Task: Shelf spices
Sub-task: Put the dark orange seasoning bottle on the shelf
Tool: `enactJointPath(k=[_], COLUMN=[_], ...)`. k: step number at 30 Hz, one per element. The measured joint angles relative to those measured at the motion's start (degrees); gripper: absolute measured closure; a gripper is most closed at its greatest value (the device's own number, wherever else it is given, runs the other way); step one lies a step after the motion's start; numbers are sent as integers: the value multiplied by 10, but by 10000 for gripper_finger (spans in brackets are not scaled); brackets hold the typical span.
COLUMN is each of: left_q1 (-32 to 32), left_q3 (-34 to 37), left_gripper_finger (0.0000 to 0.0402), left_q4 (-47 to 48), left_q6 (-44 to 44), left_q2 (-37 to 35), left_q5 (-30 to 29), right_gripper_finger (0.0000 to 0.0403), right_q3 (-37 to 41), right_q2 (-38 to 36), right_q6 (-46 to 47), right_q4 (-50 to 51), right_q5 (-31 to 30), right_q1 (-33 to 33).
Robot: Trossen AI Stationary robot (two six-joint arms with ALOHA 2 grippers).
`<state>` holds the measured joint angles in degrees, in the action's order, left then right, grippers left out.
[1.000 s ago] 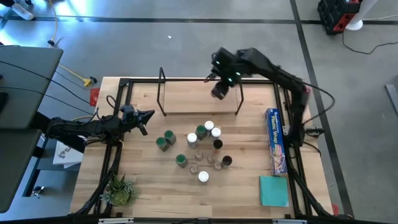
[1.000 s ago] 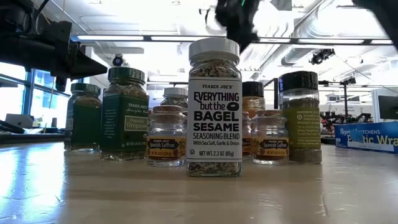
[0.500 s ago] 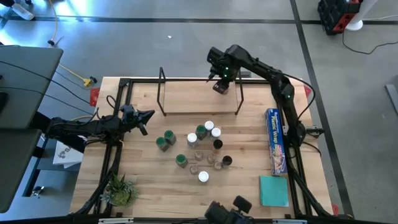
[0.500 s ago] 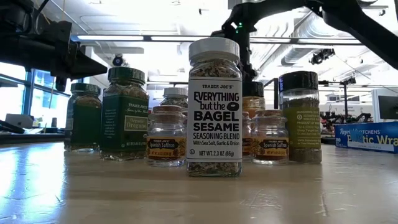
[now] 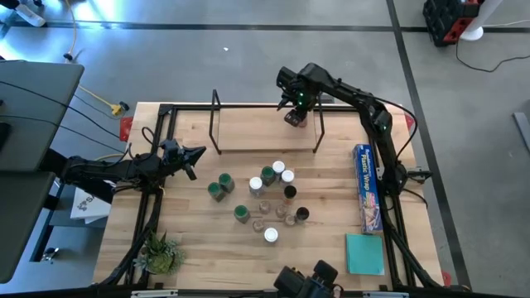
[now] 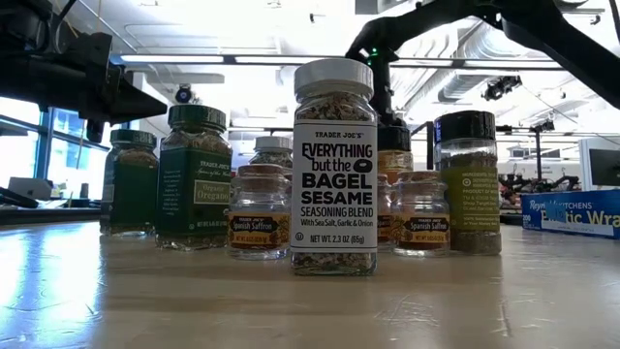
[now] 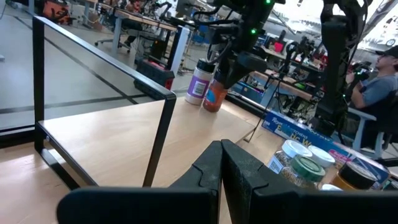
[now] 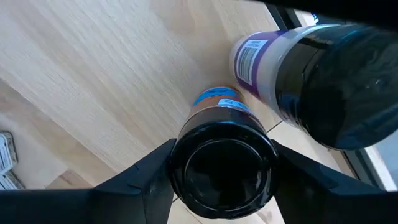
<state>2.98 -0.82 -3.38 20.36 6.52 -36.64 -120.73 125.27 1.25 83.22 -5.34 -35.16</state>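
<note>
The shelf (image 5: 265, 139) is a light-wood plank with two black hoops, at the table's far side; it also shows in the left wrist view (image 7: 118, 130). My right gripper (image 5: 296, 114) is over the plank's right end, opening around a dark-lidded jar of orange-red spice (image 7: 213, 98). A purple-labelled jar (image 7: 199, 81) stands on its base on the plank just beside it. Several more spice jars (image 5: 269, 194) stand in a cluster on the tabletop. My left gripper (image 5: 195, 156) is shut and empty at the table's left, left of the cluster. My right gripper is letting go of the jar's dark lid (image 8: 181, 163), its two fingers (image 8: 146, 177) still around it, one on each side. The fingers come from above, pointing down. The jar stands below them, with its base (image 7: 211, 108) at the shelf plank beside the purple-labelled jar (image 8: 261, 62).
A long blue plastic-wrap box (image 5: 368, 187) lies along the table's right edge, with a teal pad (image 5: 364, 252) nearer the front. A small plant (image 5: 161, 252) stands at the front left. A black frame (image 5: 166, 109) borders the table.
My right gripper has carried the dark-lidded jar toward the table's far edge and down onto the right end of the shelf plank, next to the purple-labelled jar. It is now opening to release the jar.
</note>
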Motion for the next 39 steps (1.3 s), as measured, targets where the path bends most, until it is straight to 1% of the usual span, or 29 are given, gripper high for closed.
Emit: enactJointPath(k=[8,13,18,23,30,34,38,39], left_q1=[0,0,0,0,0,0,0,0], left_q3=[0,0,0,0,0,0,0,0], left_gripper_finger=[396,396,396,396,396,396,396,396], left_q4=[0,0,0,0,0,0,0,0], left_q6=[0,0,0,0,0,0,0,0], left_q2=[0,0,0,0,0,0,0,0], left_q5=[0,0,0,0,0,0,0,0], right_gripper_finger=[178,177,173,162,160,160,160,160], right_q3=[-7,-30,-33,-33,-37,-75,-142,-144], right_q2=[0,-2,-2,-2,-2,-2,-3,-8], right_q6=[2,2,1,1,3,3,-2,-7], right_q4=[2,0,5,6,8,18,45,45], right_q5=[0,30,50,48,48,46,12,8], right_q1=[0,-3,-12,-16,-16,-16,-12,-11])
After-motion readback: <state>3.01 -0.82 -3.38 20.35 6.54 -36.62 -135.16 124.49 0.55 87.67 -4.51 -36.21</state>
